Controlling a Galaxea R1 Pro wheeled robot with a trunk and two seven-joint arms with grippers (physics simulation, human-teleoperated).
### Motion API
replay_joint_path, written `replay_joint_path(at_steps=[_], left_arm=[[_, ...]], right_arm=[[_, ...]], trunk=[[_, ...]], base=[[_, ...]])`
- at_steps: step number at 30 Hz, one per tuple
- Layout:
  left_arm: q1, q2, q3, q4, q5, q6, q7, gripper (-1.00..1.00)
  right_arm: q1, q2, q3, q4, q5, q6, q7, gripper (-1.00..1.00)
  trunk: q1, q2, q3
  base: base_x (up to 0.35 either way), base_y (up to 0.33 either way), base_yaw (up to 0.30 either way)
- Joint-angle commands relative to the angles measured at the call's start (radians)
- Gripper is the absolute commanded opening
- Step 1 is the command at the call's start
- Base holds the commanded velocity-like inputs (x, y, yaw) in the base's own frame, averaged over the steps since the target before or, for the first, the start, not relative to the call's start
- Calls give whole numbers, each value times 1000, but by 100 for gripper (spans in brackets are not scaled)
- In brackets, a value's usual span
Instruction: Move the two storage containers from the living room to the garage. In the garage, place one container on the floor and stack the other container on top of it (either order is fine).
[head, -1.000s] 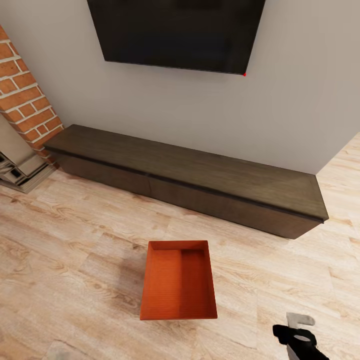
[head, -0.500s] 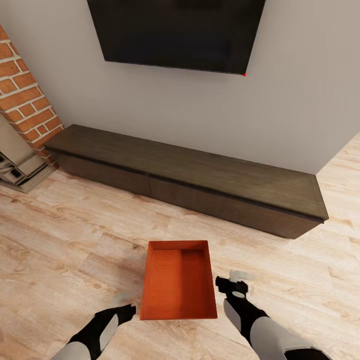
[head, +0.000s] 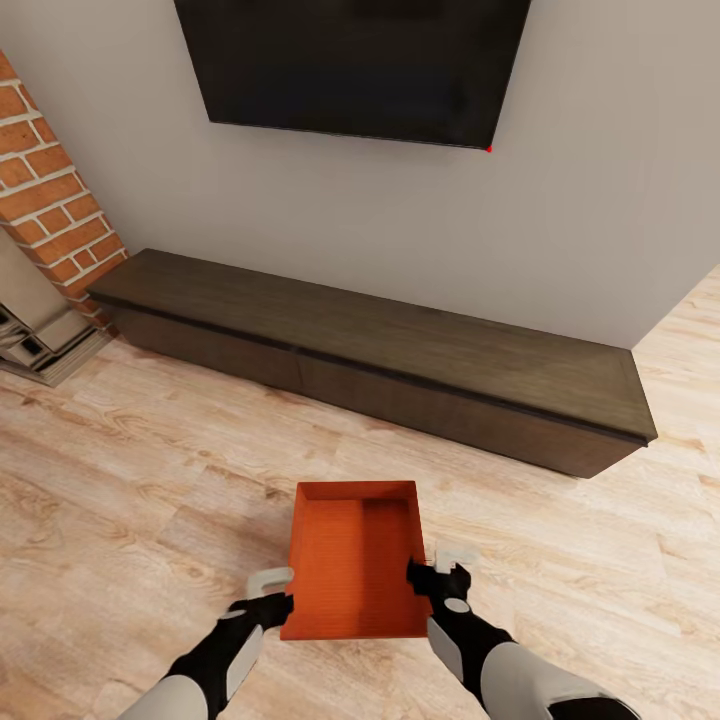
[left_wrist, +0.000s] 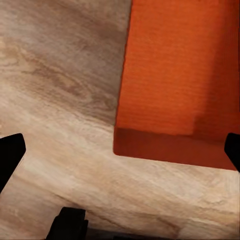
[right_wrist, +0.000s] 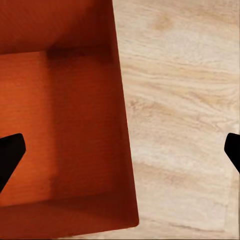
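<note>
An open, flat-walled orange-red storage container (head: 357, 562) sits on the light wood plank floor (head: 130, 480) at lower centre of the head view, in front of a long, low dark-wood TV cabinet (head: 380, 355) under a black wall TV (head: 355, 65). The left hand (head: 268, 592) flanks its near-left corner and the right hand (head: 437, 567) straddles its right wall, both with fingers spread. A red brick column (head: 50, 190) stands at upper left

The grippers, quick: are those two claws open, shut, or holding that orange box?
Left gripper: open, straddling the near left corner of the storage container, holding nothing.
Right gripper: open, straddling the container's right wall, not clamped.
</note>
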Motion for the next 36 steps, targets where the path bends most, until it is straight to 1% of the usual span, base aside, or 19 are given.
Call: replay_joint_path(at_steps=[1, 3, 4, 5, 7, 9, 11, 17, 20, 30, 32, 36], left_arm=[[0, -1, -15, -2, 2, -3, 0, 100], [0, -1, -35, -3, 0, -13, 0, 100], [0, -1, -55, -6, -1, -25, 0, 100], [0, -1, -90, -8, -2, -42, 0, 100], [0, -1, -128, -10, -3, -57, -1, 100], [0, -1, -147, -14, -3, -62, -1, 100], [0, 0, -157, -16, -3, -65, -1, 100], [0, 1, -165, -19, -2, -68, 1, 100], [0, 1, -165, -18, -1, -69, 2, 100], [0, 1, -154, -18, 8, -70, 4, 100], [0, 2, -154, -18, 9, -70, 4, 100], [0, 1, -152, -18, 10, -70, 4, 100]], right_arm=[[-1, 0, 3, 15, -1, -8, -2, 100], [-1, 0, 3, 24, 0, -10, -2, 100], [-1, 0, 3, 30, 1, -11, -1, 100], [-1, 0, 4, 40, 3, -13, -1, 100], [-1, 0, 4, 63, 7, -14, -1, 100], [-1, 0, 4, 79, 18, -15, -1, 100], [-1, 0, 3, 89, 31, -16, -1, 100], [-1, 0, 4, 108, 48, -17, 7, 100], [-1, 0, 3, 118, 50, -17, 28, 100], [-1, -1, 3, 123, 50, -22, 37, 100], [2, -1, 3, 123, 50, -30, 38, 100], [13, -1, 3, 125, 50, -87, 38, 100]], trunk=[[0, 0, -1], [0, 0, -1], [0, 0, -1], [0, 0, -1], [0, 0, -1], [0, 0, -1], [0, 0, -1], [0, 0, -1], [0, 0, -1], [0, 0, -1], [0, 0, -1], [0, 0, -1]], base=[[0, 0, 0], [0, 0, 0], [0, 0, 0], [0, 0, 0], [0, 0, 0], [0, 0, 0], [0, 0, 0], [0, 0, 0], [0, 0, 0], [0, 0, 0], [0, 0, 0], [0, 0, 0]])
